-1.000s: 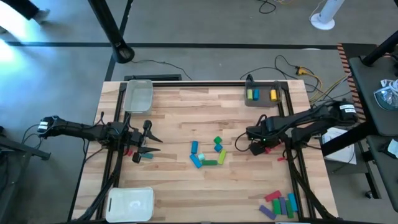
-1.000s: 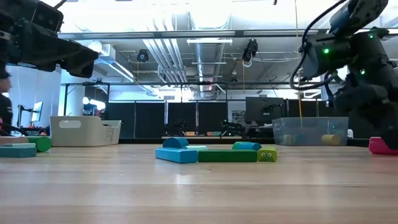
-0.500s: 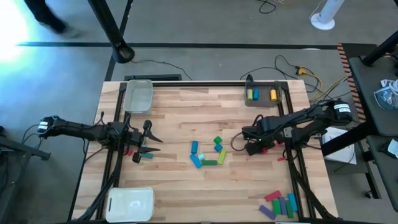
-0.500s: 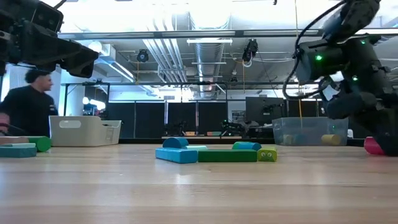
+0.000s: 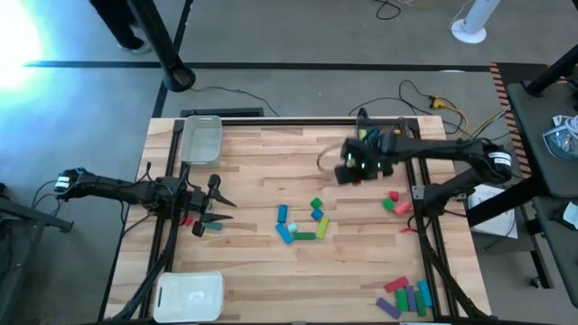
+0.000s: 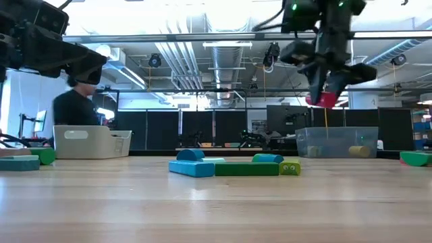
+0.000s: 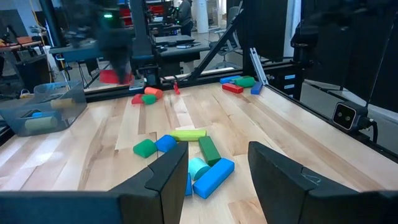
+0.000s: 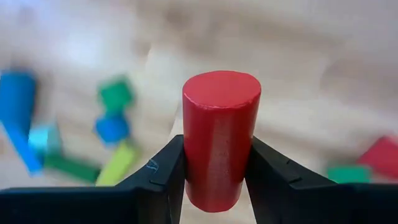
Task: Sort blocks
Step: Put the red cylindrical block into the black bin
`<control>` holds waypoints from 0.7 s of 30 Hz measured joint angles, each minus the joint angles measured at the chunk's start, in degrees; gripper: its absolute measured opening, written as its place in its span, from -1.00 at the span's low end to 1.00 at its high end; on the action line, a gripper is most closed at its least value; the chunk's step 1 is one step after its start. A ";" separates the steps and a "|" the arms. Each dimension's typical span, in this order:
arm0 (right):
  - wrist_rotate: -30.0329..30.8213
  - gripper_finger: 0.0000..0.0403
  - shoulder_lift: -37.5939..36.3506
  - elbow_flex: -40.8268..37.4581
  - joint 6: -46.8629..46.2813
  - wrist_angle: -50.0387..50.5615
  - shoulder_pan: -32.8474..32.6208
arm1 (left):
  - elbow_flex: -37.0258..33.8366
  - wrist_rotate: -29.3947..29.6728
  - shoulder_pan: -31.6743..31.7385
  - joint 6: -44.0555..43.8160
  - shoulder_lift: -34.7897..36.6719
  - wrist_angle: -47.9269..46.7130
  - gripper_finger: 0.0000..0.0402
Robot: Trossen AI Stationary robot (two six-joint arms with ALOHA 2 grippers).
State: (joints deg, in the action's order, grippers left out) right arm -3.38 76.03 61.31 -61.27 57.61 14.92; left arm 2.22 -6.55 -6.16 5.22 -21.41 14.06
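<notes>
We see the right gripper (image 8: 214,180) clamped on a red cylindrical block (image 8: 220,137), one finger pressed against each side. In the low view that block (image 6: 325,98) hangs well above the table, upper right of frame. In the high view the right arm reaches to the upper centre-right of the wooden table (image 5: 262,271), its gripper near the clear tray (image 5: 380,137) holding yellow and blue blocks.

The left gripper (image 7: 216,163) waits at mid-left of the table in the high view, jaws apart with nothing between them, pointing toward the central cluster of blue, teal, green and yellow blocks (image 5: 302,222).

A red and green block pair (image 5: 394,203) lies right of centre, and a mixed group of blocks (image 5: 405,296) sits at lower right. A person (image 6: 75,113) stands behind the table at left in the low view.
</notes>
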 joint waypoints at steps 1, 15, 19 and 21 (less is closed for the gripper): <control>0.75 -0.39 0.00 0.61 1.63 0.24 2.61 | 0.00 0.00 0.00 0.00 0.00 0.00 -0.23; 6.14 -0.39 6.39 3.73 18.99 -0.65 37.73 | 0.00 0.00 0.00 -0.01 0.00 0.00 -0.23; 6.62 -0.38 10.74 4.35 20.95 -1.62 41.87 | 0.00 0.00 -0.01 0.00 0.00 0.00 -0.23; 6.60 -0.38 13.15 4.72 21.48 -2.61 42.85 | 0.00 0.00 0.01 0.01 0.00 0.00 -0.23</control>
State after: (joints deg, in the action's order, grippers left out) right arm 3.22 89.19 66.03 -39.79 55.00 57.77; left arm 2.22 -6.55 -6.15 5.23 -21.41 14.06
